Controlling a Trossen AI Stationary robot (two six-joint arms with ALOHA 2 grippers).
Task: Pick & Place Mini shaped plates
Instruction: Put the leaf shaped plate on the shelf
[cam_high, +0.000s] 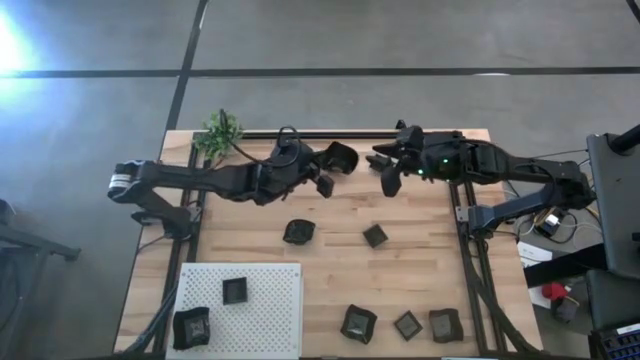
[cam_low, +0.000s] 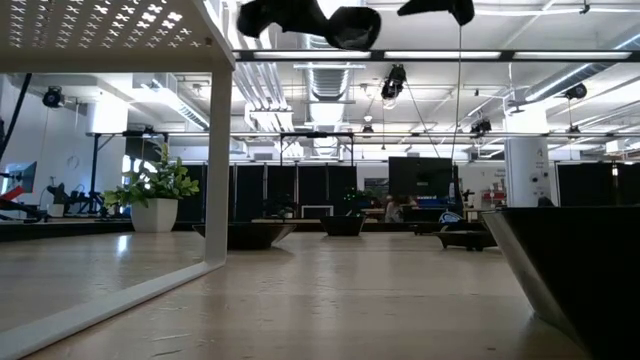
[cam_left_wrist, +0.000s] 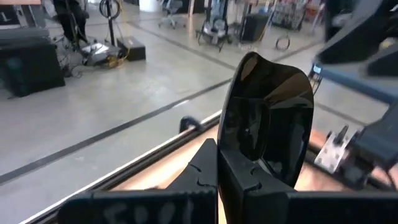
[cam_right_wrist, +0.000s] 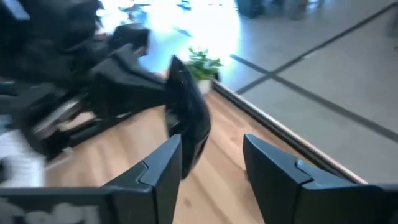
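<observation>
My left gripper (cam_high: 330, 172) is raised over the far middle of the table, shut on a black mini plate (cam_high: 343, 157). The plate also shows in the low view (cam_low: 350, 25) and the left wrist view (cam_left_wrist: 267, 118). My right gripper (cam_high: 385, 172) hangs open just right of it, fingers facing the plate (cam_right_wrist: 186, 121) without touching it. Other mini plates lie flat on the wood: two mid-table (cam_high: 299, 232) (cam_high: 375, 236) and three near the near edge (cam_high: 358, 323) (cam_high: 407, 325) (cam_high: 445, 325). Two more sit on the white perforated board (cam_high: 234, 291) (cam_high: 192, 328). My left gripper (cam_left_wrist: 217, 165) pinches the plate between its two fingers at one edge of its rim (cam_left_wrist: 233, 155). The fingers come roughly level from the table's left. The plate is lifted clear of the table and stands on edge, its far rim (cam_left_wrist: 252, 59) sticking out beyond the fingertips.
A small green plant (cam_high: 220, 133) stands at the far left corner. The white perforated board (cam_high: 270, 320) covers the near left corner on raised legs (cam_low: 218, 160). Bare wood lies between the mid-table plates and the near row. Equipment sits beyond the right edge.
</observation>
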